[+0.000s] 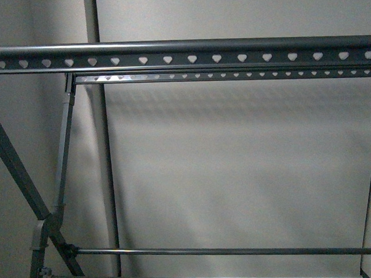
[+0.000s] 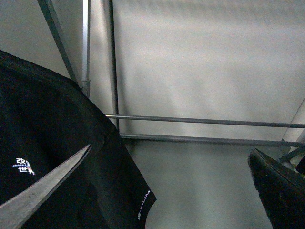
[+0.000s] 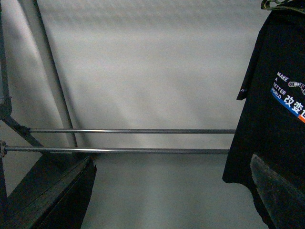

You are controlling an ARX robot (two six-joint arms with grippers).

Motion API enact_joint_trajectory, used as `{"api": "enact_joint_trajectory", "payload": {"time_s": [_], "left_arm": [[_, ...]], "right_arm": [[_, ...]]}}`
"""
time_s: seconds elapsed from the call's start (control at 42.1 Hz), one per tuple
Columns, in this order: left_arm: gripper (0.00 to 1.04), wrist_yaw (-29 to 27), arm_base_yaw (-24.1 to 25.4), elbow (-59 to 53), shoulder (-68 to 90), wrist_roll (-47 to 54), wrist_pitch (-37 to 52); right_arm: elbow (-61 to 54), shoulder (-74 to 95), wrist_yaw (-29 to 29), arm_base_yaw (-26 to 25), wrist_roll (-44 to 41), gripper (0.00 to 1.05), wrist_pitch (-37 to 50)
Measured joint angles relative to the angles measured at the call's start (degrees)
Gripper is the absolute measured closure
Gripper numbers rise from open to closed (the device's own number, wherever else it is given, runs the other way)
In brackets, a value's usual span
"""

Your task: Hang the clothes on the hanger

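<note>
The grey metal rack (image 1: 182,56) fills the front view, with two heart-punched rails at the top and crossed legs at the left. No arm and only a sliver of the shirt, at the right edge, show there. The black T-shirt (image 2: 52,143) hangs at one side of the left wrist view, behind one finger. It also hangs at the side of the right wrist view (image 3: 274,109), white text and chain graphic showing. My left gripper (image 2: 174,200) is open and empty. My right gripper (image 3: 174,195) is open and empty, one finger (image 3: 276,183) in front of the shirt's lower part.
A pale wall stands behind the rack. Two thin low crossbars (image 1: 227,253) run between the legs, also in the left wrist view (image 2: 205,121) and the right wrist view (image 3: 128,131). A bit of a brass-coloured hook hanger (image 3: 276,5) shows above the shirt.
</note>
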Motion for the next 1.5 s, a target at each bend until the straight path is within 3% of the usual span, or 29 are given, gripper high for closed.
{"api": "enact_joint_trajectory", "payload": {"time_s": [0.332,0.404,0.427,0.641,0.784,1.021,1.496], "left_arm": [[0.07,0.1,0.0,0.0,0.0,0.0,0.0],[0.07,13.7,5.3,2.1,6.8,1.4,-1.7],[0.07,13.6,6.9,3.1,10.9,1.4,0.3],[0.07,-6.4,18.3,23.0,46.6,-15.2,11.7],[0.07,-15.7,20.2,33.8,64.2,-25.6,14.1],[0.07,-21.6,19.9,43.6,76.5,-32.0,11.0],[0.07,-27.0,15.7,54.6,91.8,-30.4,12.1]], "right_arm": [[0.0,0.0,0.0,0.0,0.0,0.07,0.0],[0.0,0.0,0.0,0.0,0.0,0.07,0.0],[0.0,0.0,-0.1,0.0,0.0,0.07,0.0],[0.0,0.0,0.0,0.0,0.0,0.07,0.0],[0.0,0.0,0.0,0.0,0.0,0.07,0.0],[0.0,0.0,0.0,0.0,0.0,0.07,0.0],[0.0,0.0,0.0,0.0,0.0,0.07,0.0]]}}
